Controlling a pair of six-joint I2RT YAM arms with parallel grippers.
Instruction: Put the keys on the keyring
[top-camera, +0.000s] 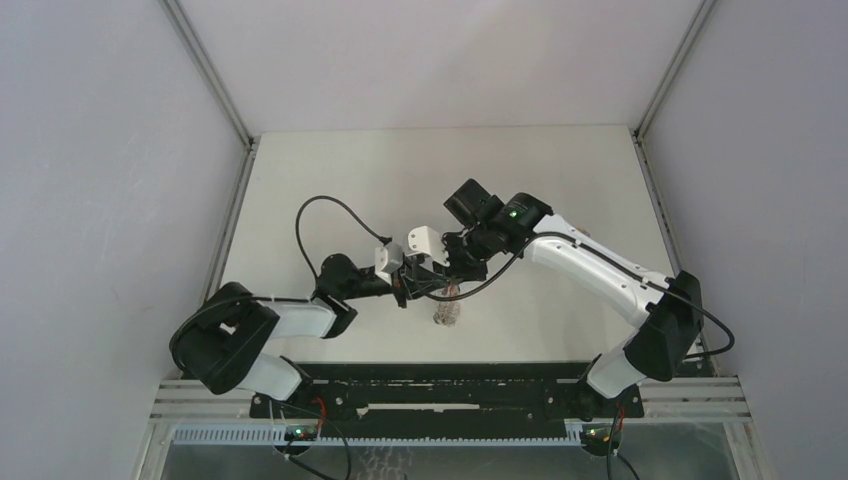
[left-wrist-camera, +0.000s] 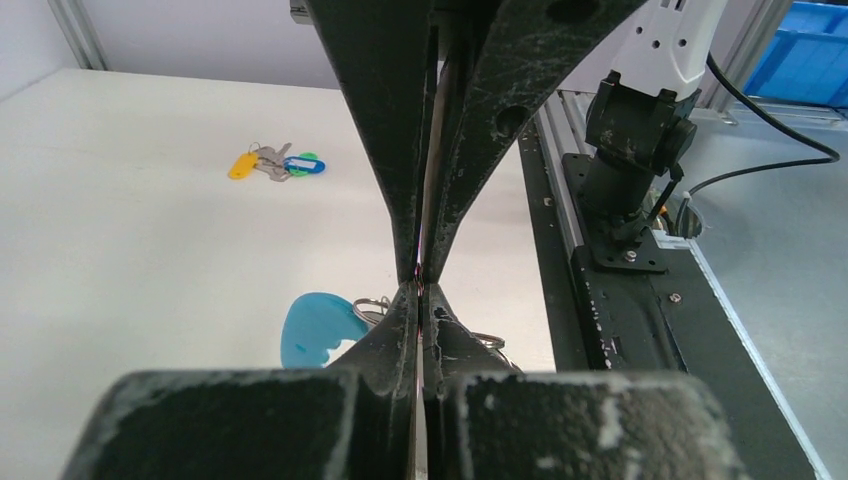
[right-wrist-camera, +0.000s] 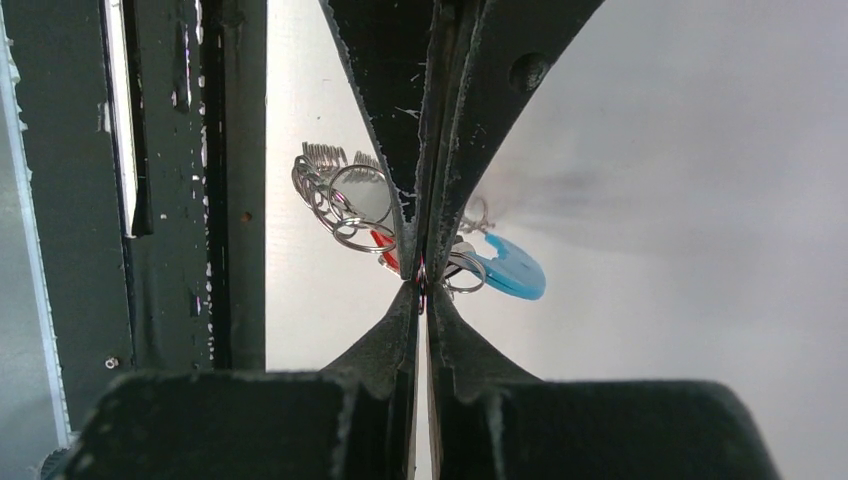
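Fingers of right arm (right-wrist-camera: 480, 100) closed, pinching keyring (right-wrist-camera: 325, 190)

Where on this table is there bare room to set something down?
Bare: the far half of the table, from the claws to the back wall. Crowded: centre-front, where the left claw and right claw meet at the ring cluster with its blue tag. A tagged key bunch lies apart, on open tabletop.

Fixed view looks down from high behind on the whole surface (top-camera: 440, 170), wrist views hug left pincer (left-wrist-camera: 421, 287) and right pincer (right-wrist-camera: 421, 285), sharing mid-surface.
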